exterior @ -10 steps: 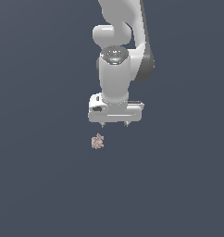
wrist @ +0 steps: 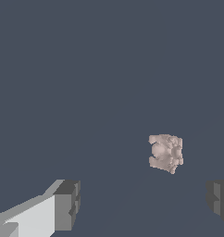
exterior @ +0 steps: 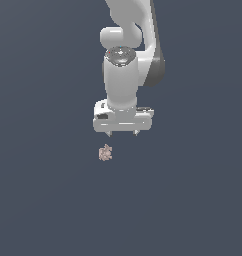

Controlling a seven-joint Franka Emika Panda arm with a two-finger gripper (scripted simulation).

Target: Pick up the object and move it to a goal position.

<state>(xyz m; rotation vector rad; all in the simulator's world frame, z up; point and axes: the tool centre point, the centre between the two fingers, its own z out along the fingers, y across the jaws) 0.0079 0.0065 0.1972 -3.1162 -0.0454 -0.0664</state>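
jaws spread wide, empty, above the object [exterior: 105,153]; both fingertips show, one partly cropped.

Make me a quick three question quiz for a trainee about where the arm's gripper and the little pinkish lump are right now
1. True or false: the gripper is shut on the object.
2. In the exterior view, the object lies A) below the gripper, toward the view's left, B) above it, C) between the closed fingers.
3. Fill in: in the wrist view the object shows beyond the two dark ____.

Key: 1 false, it is open and apart from the object; 2 A; 3 fingertips.
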